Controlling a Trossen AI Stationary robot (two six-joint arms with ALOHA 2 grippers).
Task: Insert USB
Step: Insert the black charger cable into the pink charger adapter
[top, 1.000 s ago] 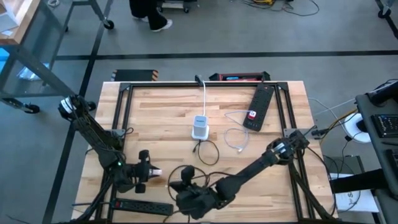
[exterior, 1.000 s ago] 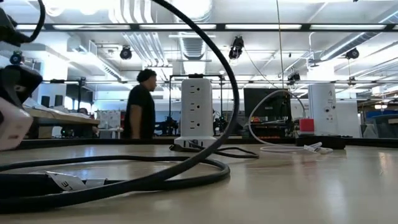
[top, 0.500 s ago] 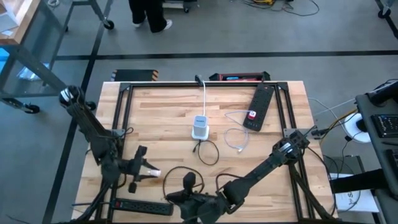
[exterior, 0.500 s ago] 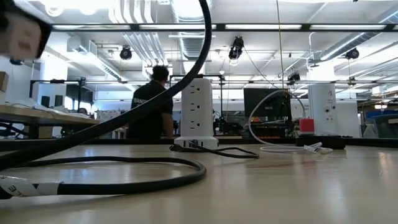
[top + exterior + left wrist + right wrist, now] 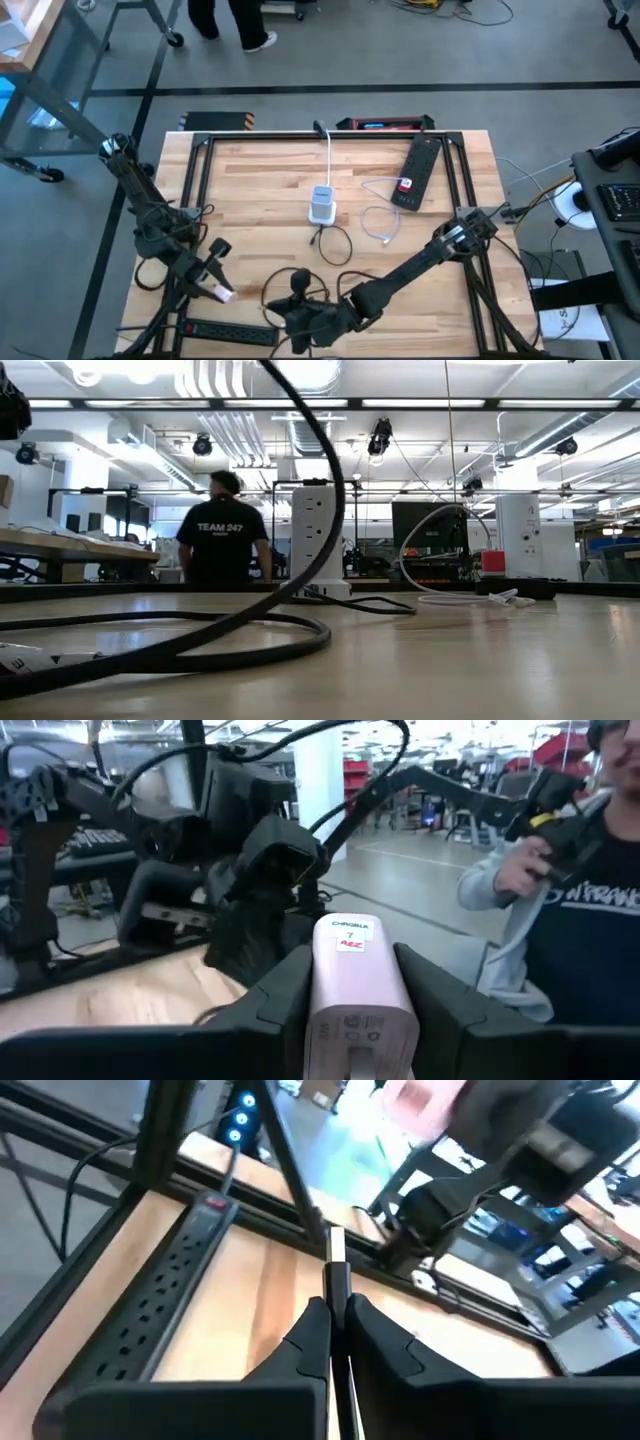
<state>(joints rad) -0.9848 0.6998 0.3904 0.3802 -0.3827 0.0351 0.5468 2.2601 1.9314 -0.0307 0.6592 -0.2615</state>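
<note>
A pinkish-white charger block (image 5: 356, 982) with a small label sits in my left gripper (image 5: 355, 1020), which hovers over the table's near left part (image 5: 216, 278). My right gripper (image 5: 337, 1308) is shut on a USB plug (image 5: 335, 1252) near the near edge (image 5: 297, 295), just right of the left one. The plug's black cable (image 5: 250, 630) loops on the wood and rises out of the low view. In the left wrist view the right gripper (image 5: 262, 860) stands beyond the charger. Neither socket nor plug face shows clearly. My left gripper pinches the charger block between its two fingers (image 5: 280, 1005), one on each side face (image 5: 322, 1010). The labelled end (image 5: 350, 932) sticks out past the fingertips. The block is lifted clear of the table. My right gripper pinches the USB plug between its shut fingers (image 5: 312, 1330), which lie along it. The metal tip (image 5: 335, 1245) sticks out past the fingertips. The plug is clear of the table, above the wood near a black power strip.
A white tower power strip (image 5: 321, 205) stands mid-table with a dark cable coil (image 5: 335, 245) and a white cable (image 5: 382, 225) beside it. One black power strip (image 5: 418, 172) lies far right, another (image 5: 232, 331) along the near edge. A person (image 5: 220, 540) walks beyond the table.
My left gripper has risen and drawn back toward the table's left, turning so the charger now points toward the near edge instead of right. My right gripper has shifted slightly along the near edge, and the black cable has lifted into a higher arc.
</note>
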